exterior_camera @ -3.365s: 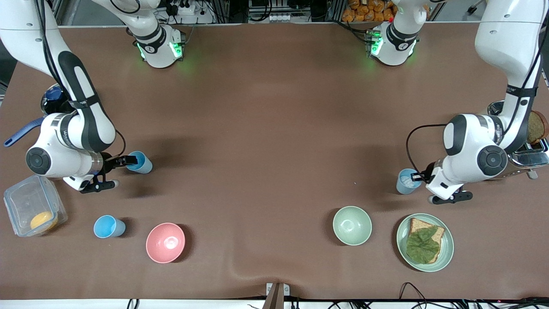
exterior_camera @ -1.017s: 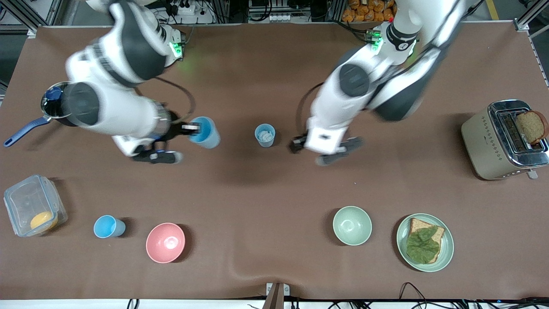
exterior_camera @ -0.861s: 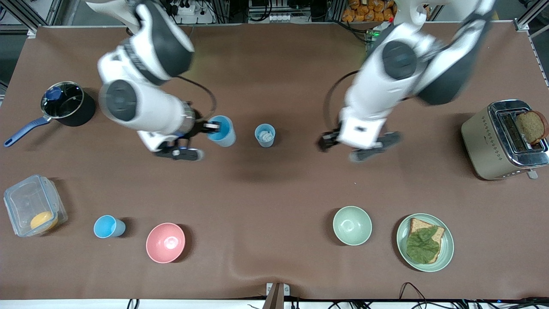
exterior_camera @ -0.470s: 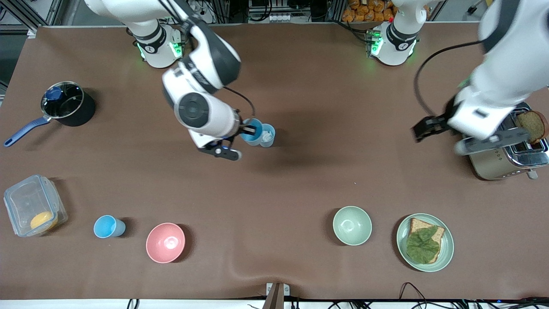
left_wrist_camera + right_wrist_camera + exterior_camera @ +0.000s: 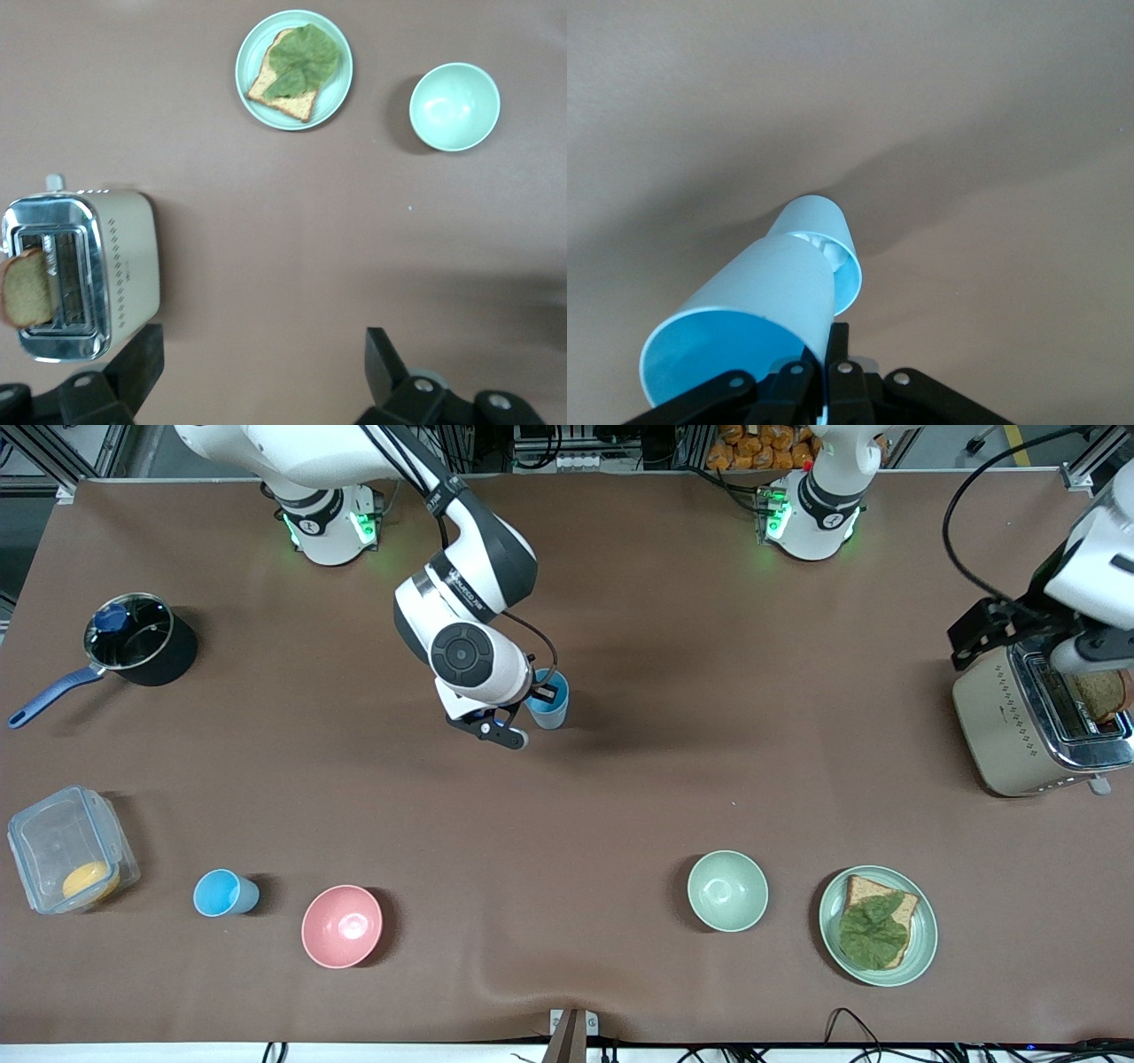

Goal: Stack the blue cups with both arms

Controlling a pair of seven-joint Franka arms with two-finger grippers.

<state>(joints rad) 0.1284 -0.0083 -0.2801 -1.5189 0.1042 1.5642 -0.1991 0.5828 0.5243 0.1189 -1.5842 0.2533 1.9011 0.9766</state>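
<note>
Counter (image 5: 620,797) mid-stack: the right tool (image 5: 540,693), clamped on a cup's (image 5: 744,328) rim, holds it over the middle cup (image 5: 554,713), base at its mouth. Judged next: lower straight, then release. The left tool (image 5: 257,376), fingers apart, waits over the toaster (image 5: 84,270). Only the front view shows a third cup (image 5: 221,892) near the front edge; only the right wrist view shows the white stuff inside the middle cup.

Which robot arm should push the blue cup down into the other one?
The right arm. Its gripper already holds a blue cup just above the standing cup at mid-table. The left gripper hangs empty, jaws open, over the toaster.
</note>
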